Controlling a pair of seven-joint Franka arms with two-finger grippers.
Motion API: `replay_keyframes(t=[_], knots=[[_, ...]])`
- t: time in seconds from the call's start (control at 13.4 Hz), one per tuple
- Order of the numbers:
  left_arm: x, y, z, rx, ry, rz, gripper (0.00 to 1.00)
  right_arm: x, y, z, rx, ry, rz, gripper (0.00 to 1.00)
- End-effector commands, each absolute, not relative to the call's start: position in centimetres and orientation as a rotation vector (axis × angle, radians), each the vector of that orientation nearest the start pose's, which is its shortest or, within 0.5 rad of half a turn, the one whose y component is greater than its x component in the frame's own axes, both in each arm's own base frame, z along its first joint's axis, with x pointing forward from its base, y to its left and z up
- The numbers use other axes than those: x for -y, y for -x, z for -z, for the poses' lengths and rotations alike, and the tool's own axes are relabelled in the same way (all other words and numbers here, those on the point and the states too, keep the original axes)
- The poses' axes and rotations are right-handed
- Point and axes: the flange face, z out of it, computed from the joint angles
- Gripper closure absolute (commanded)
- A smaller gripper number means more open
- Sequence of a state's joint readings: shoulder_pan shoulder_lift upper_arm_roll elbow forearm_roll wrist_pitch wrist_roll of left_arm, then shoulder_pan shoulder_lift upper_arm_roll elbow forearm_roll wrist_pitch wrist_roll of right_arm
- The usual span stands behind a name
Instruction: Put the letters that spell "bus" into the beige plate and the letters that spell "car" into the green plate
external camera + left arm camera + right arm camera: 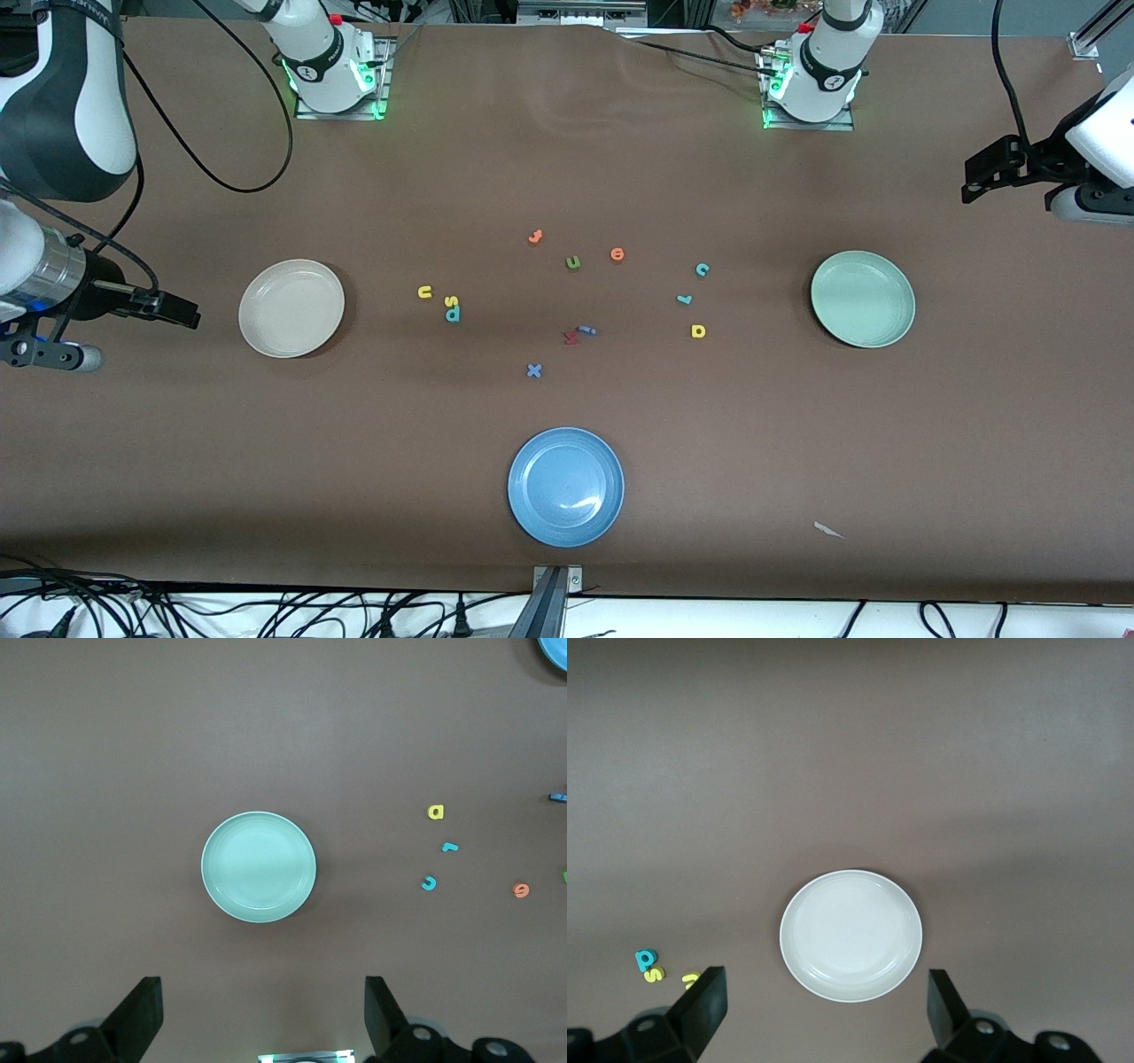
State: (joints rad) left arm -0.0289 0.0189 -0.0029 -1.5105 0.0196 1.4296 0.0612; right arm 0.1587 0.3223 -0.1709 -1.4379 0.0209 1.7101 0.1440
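Note:
The beige plate [291, 307] [850, 935] lies toward the right arm's end of the table. Beside it sit the yellow "u" [425, 291] [691, 977], yellow-green "s" [451, 300] [653, 974] and teal "b" [453, 314] [645, 958]. The green plate [862, 299] [258, 866] lies toward the left arm's end, with the teal "c" [702, 269] [429, 883], teal "r" [684, 299] [450, 847] and yellow "a" [698, 331] [435, 811] beside it. My right gripper [182, 310] [827, 992] hangs open high over the table beside the beige plate. My left gripper [974, 182] [263, 992] hangs open high beside the green plate. Both are empty.
A blue plate [565, 486] sits nearest the front camera. In the middle lie two orange letters [535, 236] [617, 254], an olive "u" [573, 262], a red letter [570, 337], a small blue letter [587, 330] and a blue "x" [533, 370].

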Motion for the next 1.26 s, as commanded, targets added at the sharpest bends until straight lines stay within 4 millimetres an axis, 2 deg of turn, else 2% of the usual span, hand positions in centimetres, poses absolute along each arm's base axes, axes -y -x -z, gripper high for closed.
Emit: replay_keyframes(t=[0.0, 0.6, 1.19], knots=[[1.42, -54.69, -63.76, -0.161, 3.136, -0.157, 0.00, -1.04, -64.97, -51.10, -0.240, 3.183, -0.068, 0.00], [1.59, -54.69, -63.76, -0.159, 3.136, -0.157, 0.00, -1.04, -64.97, -51.10, -0.240, 3.183, -0.068, 0.00], [1.78, -54.68, -63.83, -0.052, 3.145, -0.155, 0.00, -1.11, -64.89, -51.04, -0.237, 3.184, -0.073, 0.00]])
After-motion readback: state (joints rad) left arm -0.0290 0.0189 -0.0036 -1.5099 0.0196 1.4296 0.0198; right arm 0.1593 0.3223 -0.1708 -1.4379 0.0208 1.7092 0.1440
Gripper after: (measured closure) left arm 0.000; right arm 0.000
